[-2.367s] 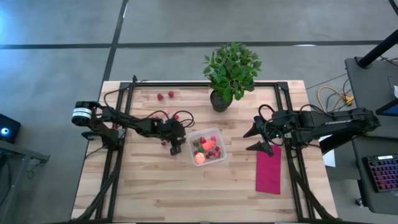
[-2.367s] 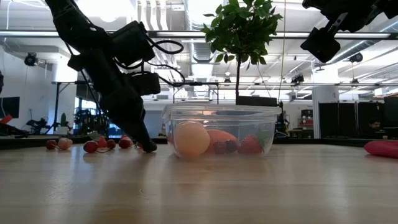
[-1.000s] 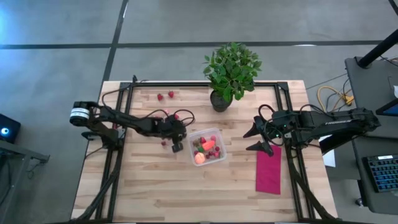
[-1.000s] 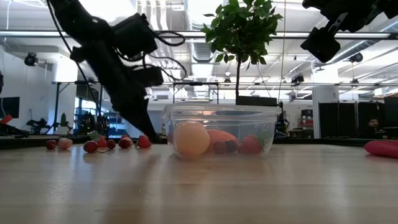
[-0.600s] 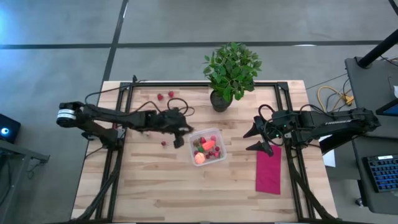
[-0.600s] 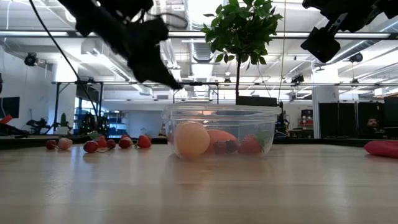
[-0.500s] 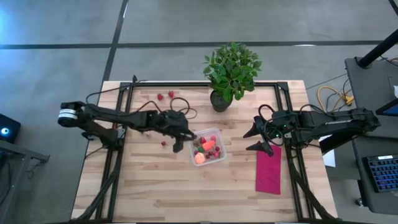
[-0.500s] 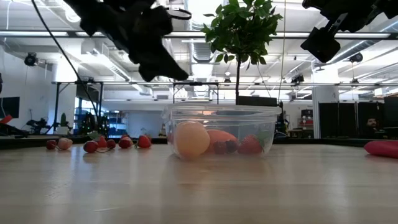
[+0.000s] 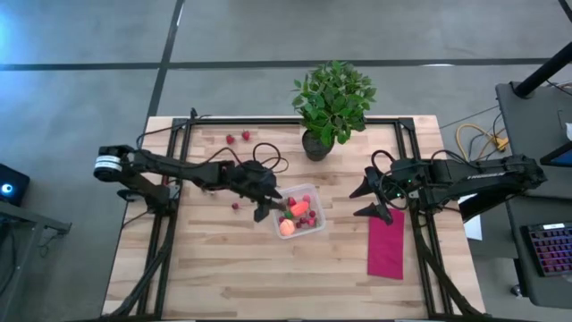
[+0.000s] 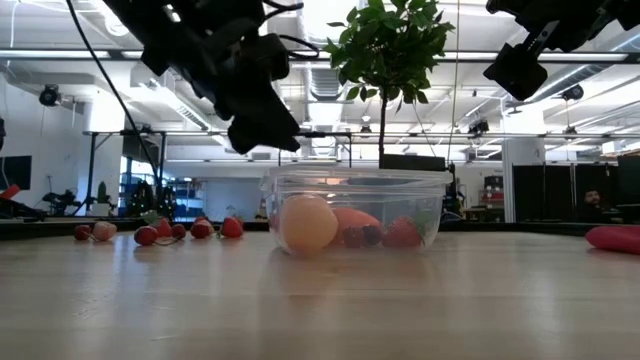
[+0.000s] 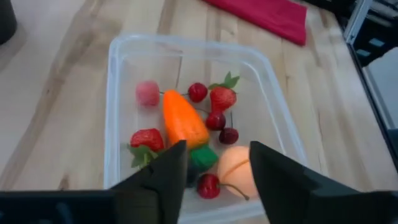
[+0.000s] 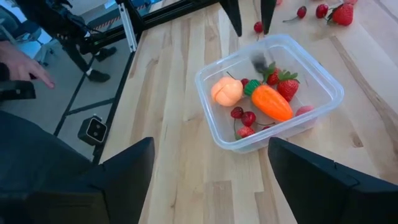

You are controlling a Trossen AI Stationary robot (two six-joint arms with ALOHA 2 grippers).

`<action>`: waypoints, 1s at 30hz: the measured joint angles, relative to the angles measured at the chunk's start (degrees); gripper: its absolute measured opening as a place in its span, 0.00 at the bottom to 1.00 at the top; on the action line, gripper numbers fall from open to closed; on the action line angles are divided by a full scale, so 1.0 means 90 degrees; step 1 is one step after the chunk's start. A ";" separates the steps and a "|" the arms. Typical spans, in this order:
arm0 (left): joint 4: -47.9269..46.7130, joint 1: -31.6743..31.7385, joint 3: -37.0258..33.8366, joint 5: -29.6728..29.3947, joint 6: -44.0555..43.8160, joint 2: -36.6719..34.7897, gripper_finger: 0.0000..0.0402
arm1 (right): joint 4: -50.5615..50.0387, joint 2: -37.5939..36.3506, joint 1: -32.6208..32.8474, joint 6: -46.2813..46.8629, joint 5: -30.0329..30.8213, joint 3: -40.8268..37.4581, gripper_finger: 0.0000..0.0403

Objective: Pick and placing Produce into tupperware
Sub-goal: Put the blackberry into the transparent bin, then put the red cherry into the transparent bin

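The clear tupperware (image 9: 310, 191) stands mid-table and holds an orange carrot (image 11: 182, 122), a round peach fruit (image 11: 235, 177), strawberries (image 11: 222, 98) and dark cherries. My left gripper (image 9: 266, 207) hovers open above the tupperware's left end, slanting down; in its wrist view (image 11: 216, 149) nothing is between the fingers. A small dark blur (image 12: 259, 61) shows just over the fruit. More strawberries (image 10: 232, 227) lie on the table left of the tupperware. My right gripper (image 9: 357, 203) waits open in the air, right of the tupperware.
A potted plant (image 9: 332, 103) stands at the far edge behind the tupperware. A red cloth (image 9: 386, 243) lies flat at the right. Loose strawberries (image 9: 238, 138) lie at the far left, one (image 9: 235, 206) beside the tupperware. A person's hand (image 12: 25, 68) shows beyond the table.
My left gripper has lifted off the table by the loose strawberries, gone up and toward the table's right to above the tupperware's left end, tipped less steeply, and opened there. The strawberries on the table have stayed where they were.
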 joint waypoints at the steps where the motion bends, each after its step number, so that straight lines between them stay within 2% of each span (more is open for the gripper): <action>1: -0.0074 -0.0002 0.0000 -0.0006 -0.0002 0.0000 0.44 | -0.0002 0.0000 0.0000 0.0000 0.0000 0.0000 0.76; 4: -0.0409 -0.0002 0.0000 -0.0007 -0.0029 -0.0060 0.53 | 0.0000 0.0000 0.0000 0.0000 0.0002 0.0000 0.76; 7: -0.1218 -0.0002 0.0000 -0.0006 0.0058 -0.0315 0.58 | -0.0002 0.0000 -0.0002 0.0000 0.0002 0.0000 0.76; 13: -0.3812 -0.0010 -0.0015 -0.0376 0.0302 -0.1212 0.57 | 0.0000 0.0000 0.0000 0.0000 0.0002 0.0000 0.77; 15: -0.4264 -0.0010 -0.0053 -0.0640 0.0300 -0.1473 0.56 | -0.0001 0.0000 0.0000 0.0000 0.0002 0.0000 0.76; 18: -0.4455 -0.0007 -0.0240 -0.0975 0.0301 -0.1772 0.54 | 0.0001 -0.0002 0.0000 0.0000 0.0001 0.0000 0.76; 21: -0.4423 -0.0002 -0.0446 -0.1001 0.0301 -0.1841 0.53 | -0.0001 -0.0002 -0.0001 0.0000 0.0000 0.0000 0.76; 26: -0.4298 -0.0007 -0.0825 -0.1001 0.0424 -0.1492 0.53 | 0.0000 -0.0002 0.0000 0.0000 0.0000 0.0000 0.77; 30: -0.4245 -0.0007 -0.0796 -0.0938 0.0343 -0.1107 0.53 | 0.0000 -0.0002 0.0000 0.0000 0.0000 0.0000 0.77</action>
